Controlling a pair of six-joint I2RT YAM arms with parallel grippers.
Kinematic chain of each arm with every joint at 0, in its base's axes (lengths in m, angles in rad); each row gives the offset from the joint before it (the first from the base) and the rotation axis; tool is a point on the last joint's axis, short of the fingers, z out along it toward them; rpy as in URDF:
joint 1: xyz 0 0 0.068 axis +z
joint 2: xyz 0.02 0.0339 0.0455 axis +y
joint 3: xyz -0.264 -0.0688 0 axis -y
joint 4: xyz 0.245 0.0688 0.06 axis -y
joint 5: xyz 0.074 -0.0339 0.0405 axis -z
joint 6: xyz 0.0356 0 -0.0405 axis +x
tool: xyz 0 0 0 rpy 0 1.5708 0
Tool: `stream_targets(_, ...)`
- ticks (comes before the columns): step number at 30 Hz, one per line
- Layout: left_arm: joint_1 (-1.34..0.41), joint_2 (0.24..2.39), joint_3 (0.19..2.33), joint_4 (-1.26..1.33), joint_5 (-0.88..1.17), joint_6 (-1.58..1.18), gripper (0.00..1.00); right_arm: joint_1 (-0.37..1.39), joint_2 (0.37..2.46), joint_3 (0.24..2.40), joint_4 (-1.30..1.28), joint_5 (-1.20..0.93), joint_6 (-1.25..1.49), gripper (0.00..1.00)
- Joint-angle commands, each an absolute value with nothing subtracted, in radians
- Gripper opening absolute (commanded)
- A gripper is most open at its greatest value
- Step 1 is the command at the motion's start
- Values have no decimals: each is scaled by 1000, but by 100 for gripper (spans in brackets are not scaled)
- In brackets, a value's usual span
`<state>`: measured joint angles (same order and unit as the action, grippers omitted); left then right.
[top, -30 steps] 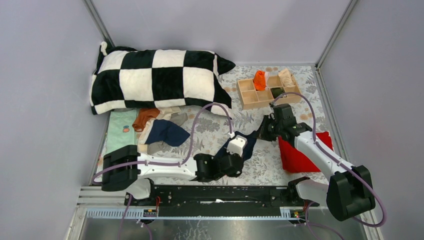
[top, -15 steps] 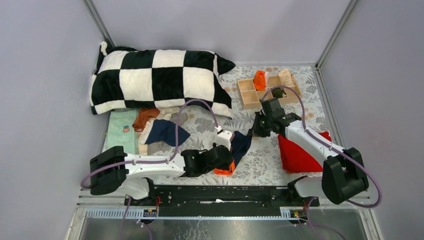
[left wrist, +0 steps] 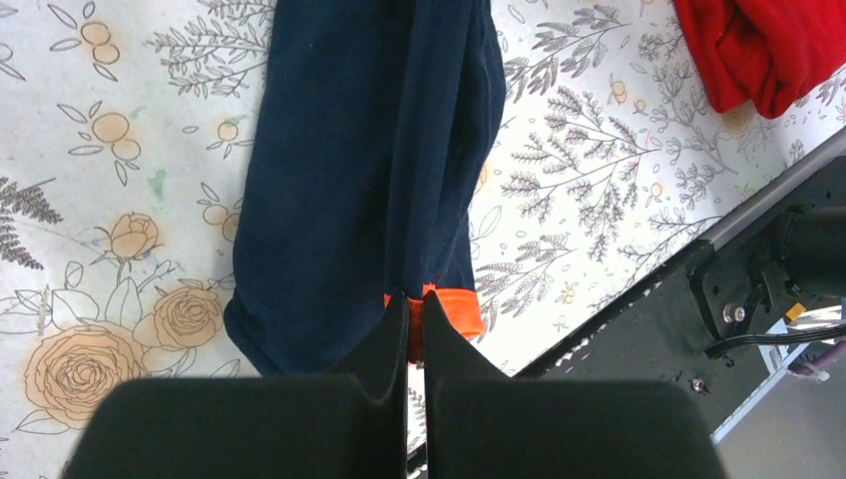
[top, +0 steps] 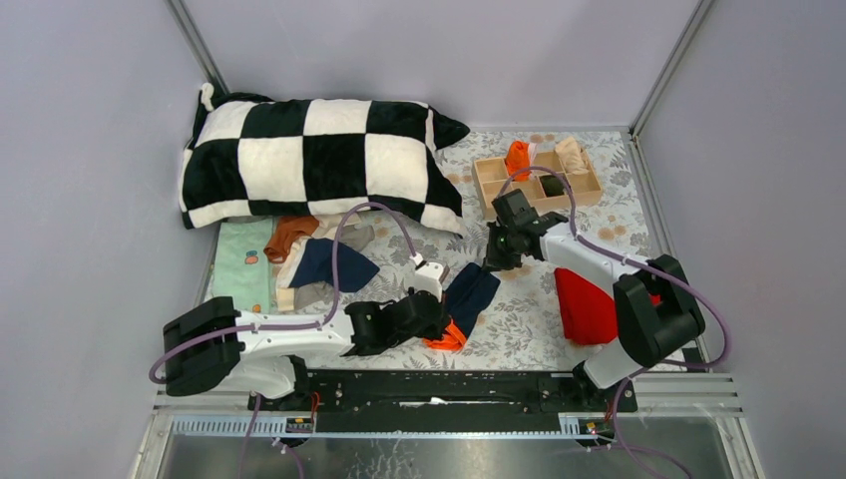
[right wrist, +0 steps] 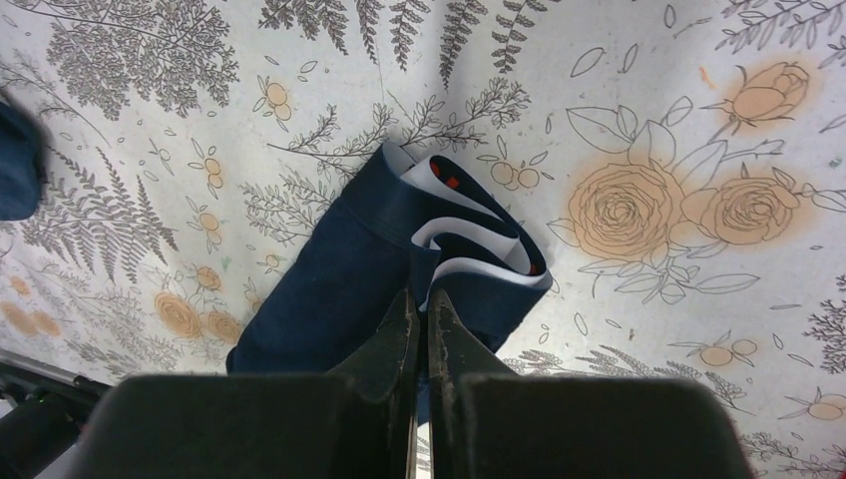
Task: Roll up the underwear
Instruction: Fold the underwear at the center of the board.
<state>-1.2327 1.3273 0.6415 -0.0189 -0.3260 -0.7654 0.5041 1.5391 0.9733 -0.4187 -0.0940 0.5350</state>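
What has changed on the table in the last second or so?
Both arms swung toward the left, carrying the navy underwear with them; its orange trim now shows by the left gripper. Unchanged: the left gripper and the right gripper stay shut on its two ends; the pillow, wooden box and red cloth have not moved.

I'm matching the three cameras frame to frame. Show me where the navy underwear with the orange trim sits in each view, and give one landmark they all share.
Top external: the navy underwear lies at the picture's centre, slanting from lower left to upper right.
Left wrist: it fills the upper middle, with the orange trim at its lower end.
Right wrist: it sits centre-left, its folded end showing white lining.
Shared landmark: the floral table cover.
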Motion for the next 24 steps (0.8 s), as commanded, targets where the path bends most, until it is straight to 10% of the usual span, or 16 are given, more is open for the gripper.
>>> stream_targets(1,-1227,1303,595,37,-306,-784,0,519,1579,1031,-419,-35,536,0)
stream_targets(17,-1205,1312,515,86,-285,-803,0,532,1671,1066,-394,-23,538,7)
stream_targets(24,-1193,1335,502,107,-289,-822,0,535,1658,1058,-359,-51,545,32)
